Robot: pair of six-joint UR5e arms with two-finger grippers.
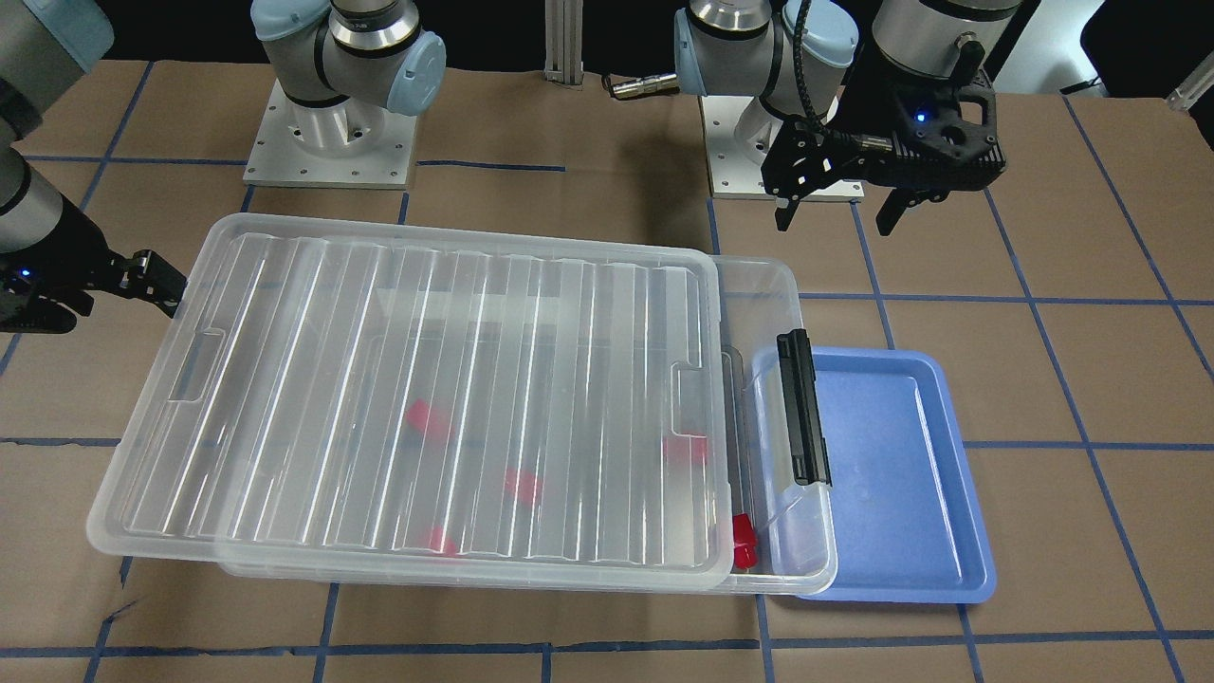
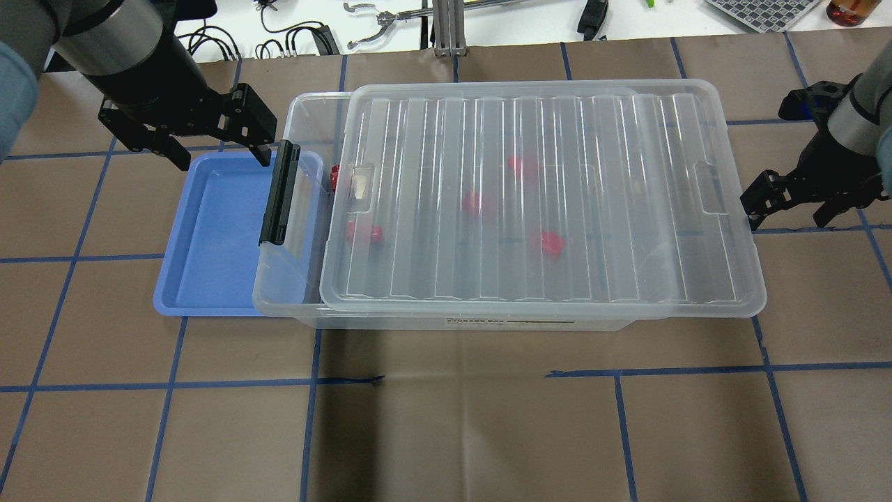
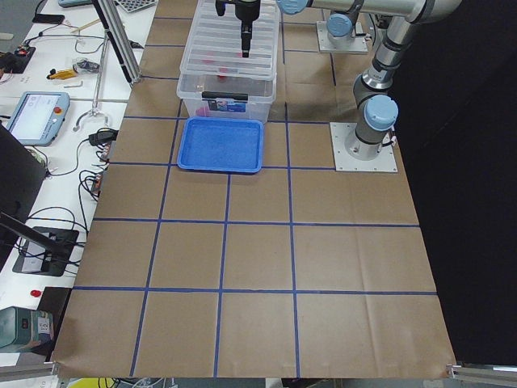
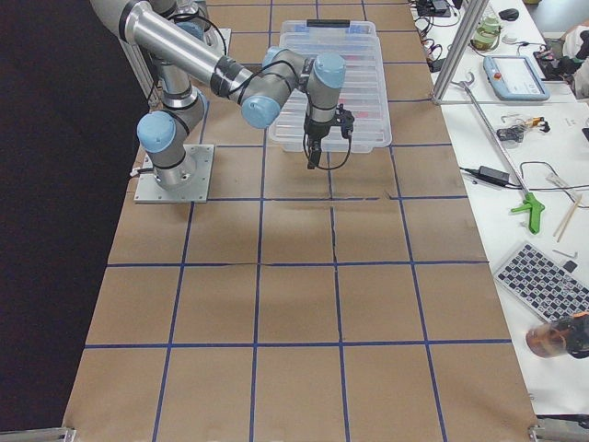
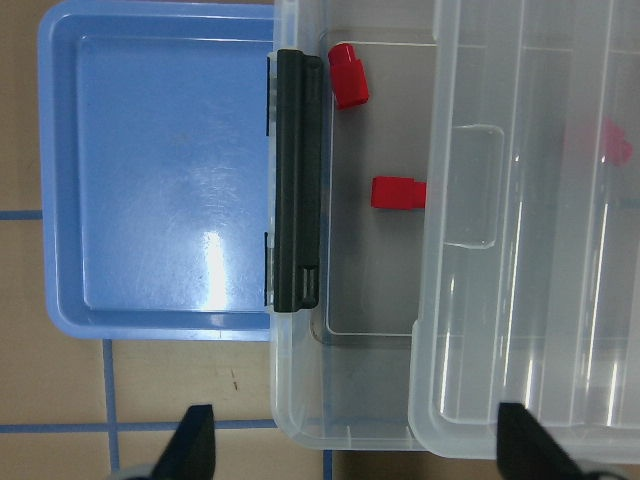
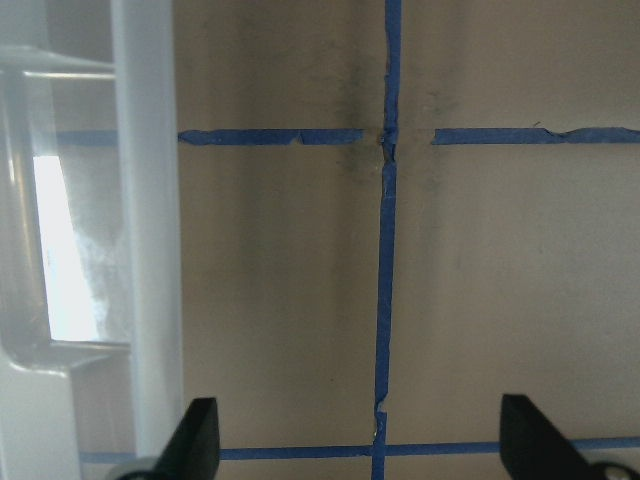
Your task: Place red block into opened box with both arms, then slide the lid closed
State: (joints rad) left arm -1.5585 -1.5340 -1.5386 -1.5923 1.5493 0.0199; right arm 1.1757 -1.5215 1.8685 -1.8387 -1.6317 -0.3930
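Observation:
The clear box (image 2: 300,209) lies along the table with its black latch bar (image 2: 279,195) at the end over the blue tray. The ribbed lid (image 2: 627,174) covers most of it and overhangs the far end, so a narrow strip by the latch stays uncovered. Several red blocks lie inside: two show in the strip (image 5: 350,75) (image 5: 398,192), the others under the lid (image 2: 548,242). My left gripper (image 2: 221,157) hangs open and empty above the tray's back edge. My right gripper (image 2: 787,216) is open and empty just beyond the lid's overhanging end (image 6: 145,250).
An empty blue tray (image 1: 882,474) sits partly under the box's latch end. Brown paper with blue tape lines covers the table. Both arm bases (image 1: 332,142) stand behind the box. Tools and cables lie beyond the table's near edge.

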